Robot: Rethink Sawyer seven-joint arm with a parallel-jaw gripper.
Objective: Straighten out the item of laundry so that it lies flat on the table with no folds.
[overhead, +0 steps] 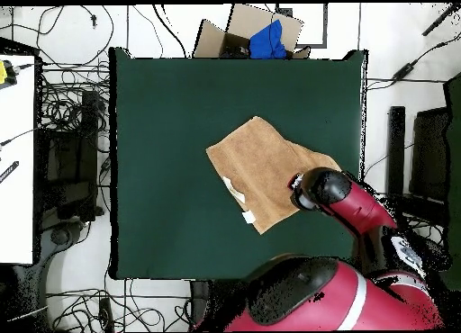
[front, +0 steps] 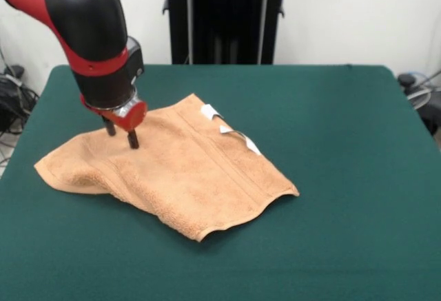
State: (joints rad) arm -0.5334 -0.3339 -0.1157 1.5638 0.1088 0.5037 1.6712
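The orange-tan towel (front: pixel 186 170) lies left of the middle of the dark green table (front: pixel 344 142). It is mostly spread out, with its left end bunched and folded under and its front edge wavy. White tags (front: pixel 227 129) sit on its far right edge. My gripper (front: pixel 121 133) stands upright over the towel's far left part, its two dark fingers apart and their tips at the cloth. In the overhead view the towel (overhead: pixel 266 167) lies right of the middle of the table (overhead: pixel 171 140), and the arm's head (overhead: pixel 315 190) covers the gripper at the towel's right corner.
The black pedestal (front: pixel 224 15) stands behind the table's far edge. Cables (front: pixel 14 101) lie on the floor at the left. In the overhead view a cardboard box holding a blue item (overhead: pixel 261 37) sits beyond the table's top edge, and a white desk (overhead: pixel 16 158) is at the left.
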